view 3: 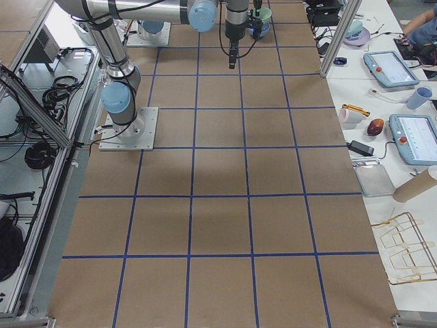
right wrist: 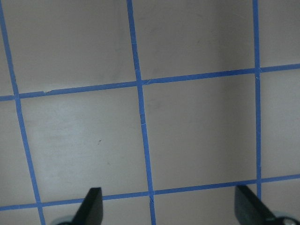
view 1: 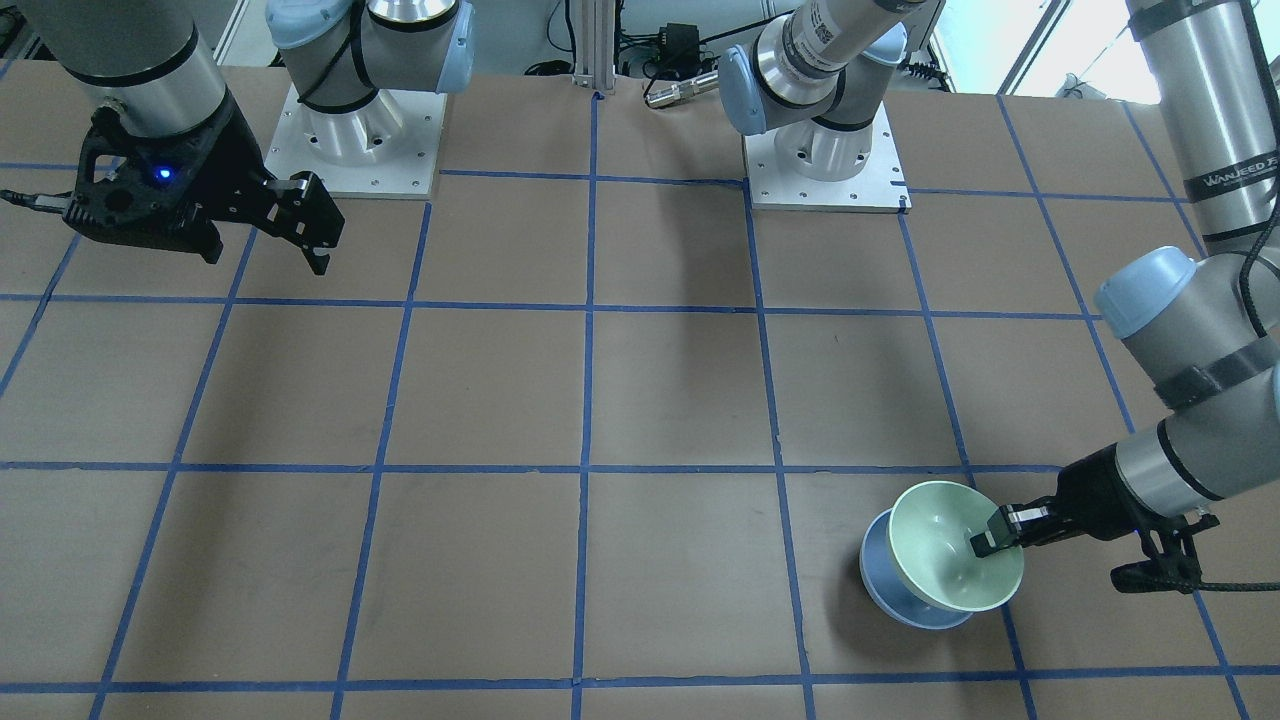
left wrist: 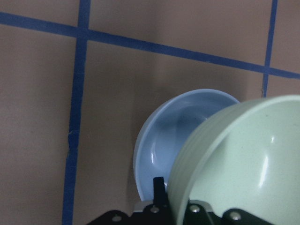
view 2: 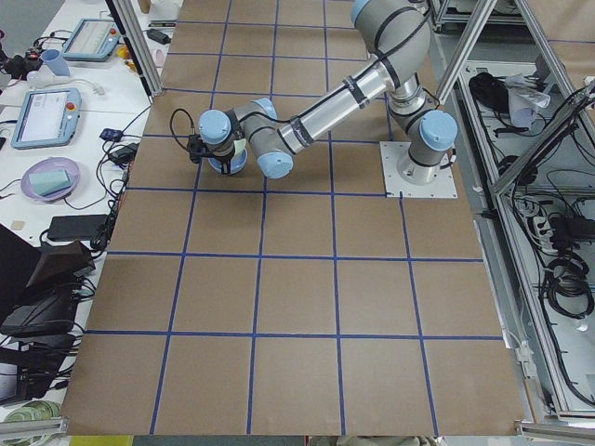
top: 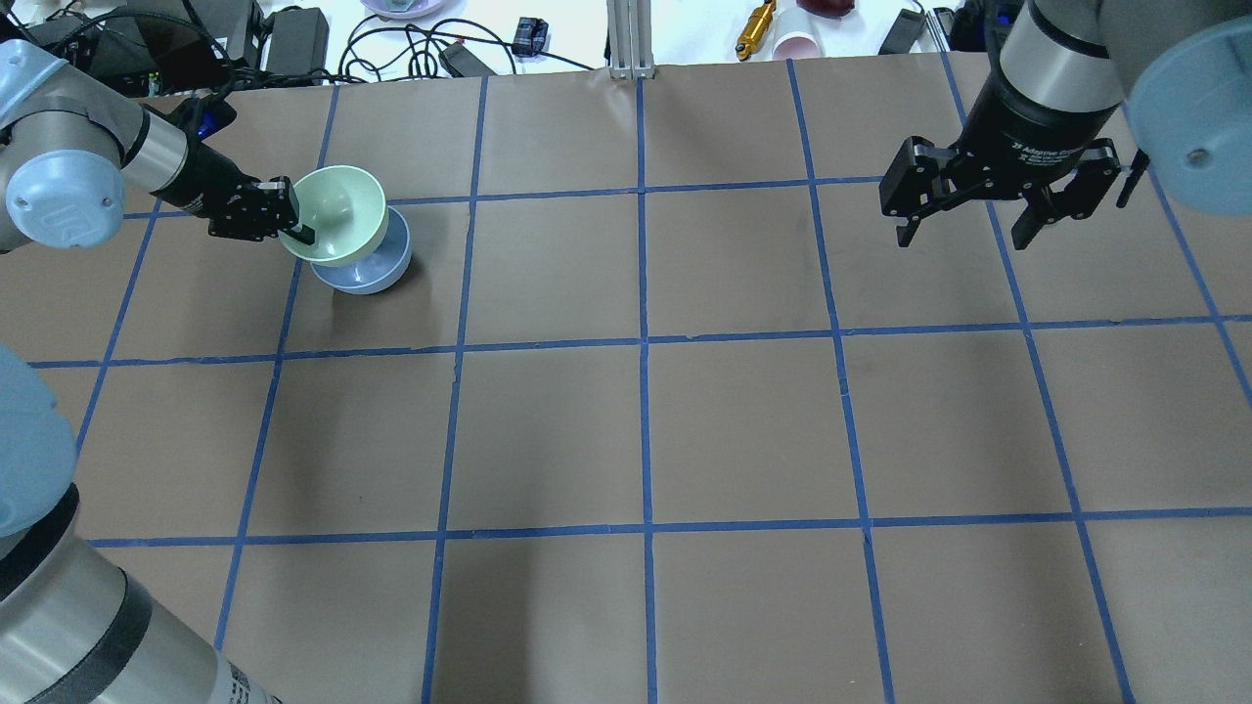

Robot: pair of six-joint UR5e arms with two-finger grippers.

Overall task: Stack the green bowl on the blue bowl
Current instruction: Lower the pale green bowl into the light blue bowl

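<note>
The pale mint-green bowl point(view 1: 955, 545) point(top: 335, 225) is tilted and held by its rim in my left gripper point(view 1: 995, 535) point(top: 293, 227), which is shut on it. It hangs over the periwinkle-blue bowl point(view 1: 885, 590) point(top: 367, 272), which sits upright on the table; whether they touch is unclear. In the left wrist view the green bowl point(left wrist: 243, 164) covers part of the blue bowl point(left wrist: 173, 140). My right gripper point(view 1: 310, 225) point(top: 963, 215) is open and empty, high above the table on the far side; its fingertips point(right wrist: 91, 206) show over bare paper.
The table is brown paper with a blue tape grid point(top: 641, 342). The two arm bases point(view 1: 350, 140) point(view 1: 825, 160) stand at the robot's edge. Cables, tablets and small items point(top: 753, 24) lie beyond the table's far edge.
</note>
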